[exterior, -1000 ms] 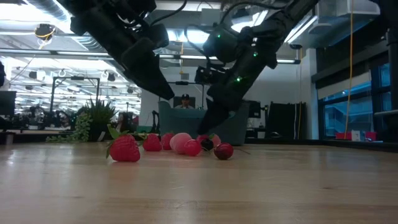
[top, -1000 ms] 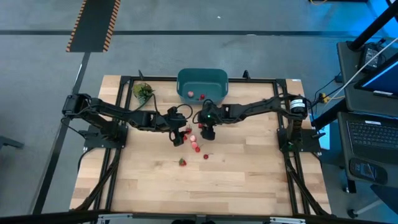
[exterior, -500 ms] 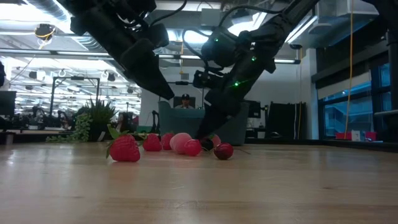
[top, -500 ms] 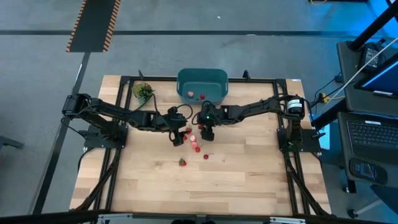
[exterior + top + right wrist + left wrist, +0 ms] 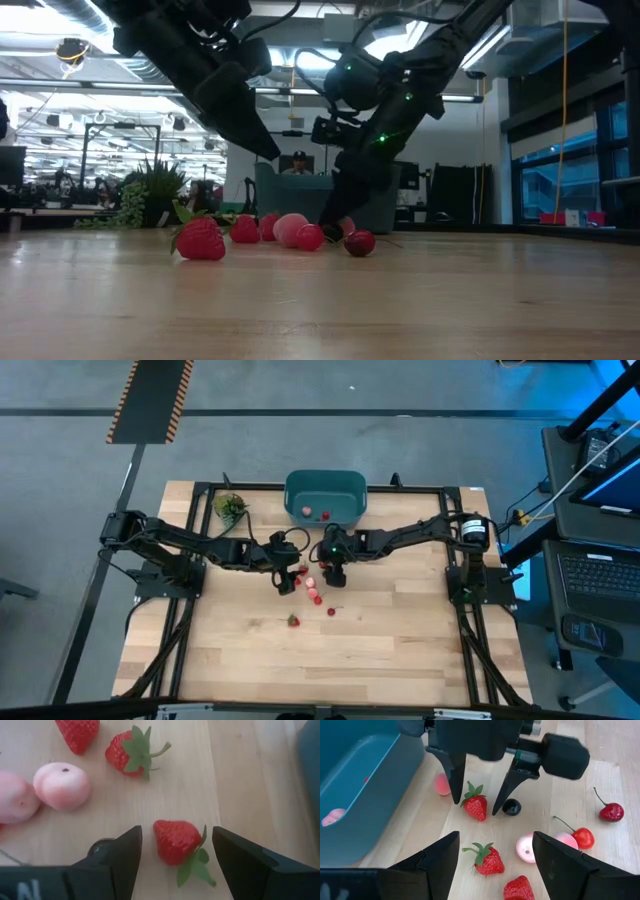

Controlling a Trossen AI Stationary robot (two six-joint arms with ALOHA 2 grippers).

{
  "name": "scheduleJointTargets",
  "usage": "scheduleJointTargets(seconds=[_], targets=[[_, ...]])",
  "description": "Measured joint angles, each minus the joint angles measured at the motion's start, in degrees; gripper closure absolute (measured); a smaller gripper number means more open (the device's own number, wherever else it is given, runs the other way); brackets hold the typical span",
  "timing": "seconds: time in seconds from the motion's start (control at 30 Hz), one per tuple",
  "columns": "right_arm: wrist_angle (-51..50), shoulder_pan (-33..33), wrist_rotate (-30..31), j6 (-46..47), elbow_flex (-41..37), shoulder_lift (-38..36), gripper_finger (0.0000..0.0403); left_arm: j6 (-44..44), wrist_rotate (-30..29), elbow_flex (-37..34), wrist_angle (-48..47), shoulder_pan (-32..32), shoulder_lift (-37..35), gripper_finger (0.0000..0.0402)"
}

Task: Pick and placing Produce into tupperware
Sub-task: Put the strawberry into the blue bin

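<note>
The teal tupperware (image 5: 325, 495) stands at the table's far middle with two pieces of produce (image 5: 318, 514) in it. More produce lies loose on the wood in front of it. My right gripper (image 5: 476, 809) points steeply down, open, one finger on each side of a strawberry (image 5: 175, 841) that lies on the table; a gap shows on either side. To its left my left gripper (image 5: 285, 582) hangs open above the table, and a second strawberry (image 5: 487, 860) lies beyond its fingers.
Around the strawberries lie a black cherry (image 5: 511, 807), two red cherries with stems (image 5: 611, 812), pale pink peach-like pieces (image 5: 526, 847) and more berries. One strawberry (image 5: 293, 621) lies alone nearer the front. A green leafy bunch (image 5: 230, 507) sits at the far left.
</note>
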Motion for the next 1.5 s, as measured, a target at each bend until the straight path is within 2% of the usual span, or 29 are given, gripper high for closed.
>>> scheduleJointTargets(seconds=[0.6,0.73,1.03,1.5], targets=[[1.6,-0.1,0.0,0.5,0.0,2.1,0.0162,0.0,0.0,0.0,0.0,0.0,0.0,0.0157],[1.5,-0.1,-0.2,0.5,0.0,2.1,0.0181,0.0,0.0,0.0,0.0,0.0,0.0,0.0157],[1.4,-0.1,-0.1,1.8,0.0,2.2,0.0256,-0.3,0.0,0.0,0.0,0.0,0.0,0.0157],[1.6,-0.1,0.0,2.0,0.0,2.2,0.0259,-0.4,0.0,0.0,0.0,0.0,0.0,0.0157]])
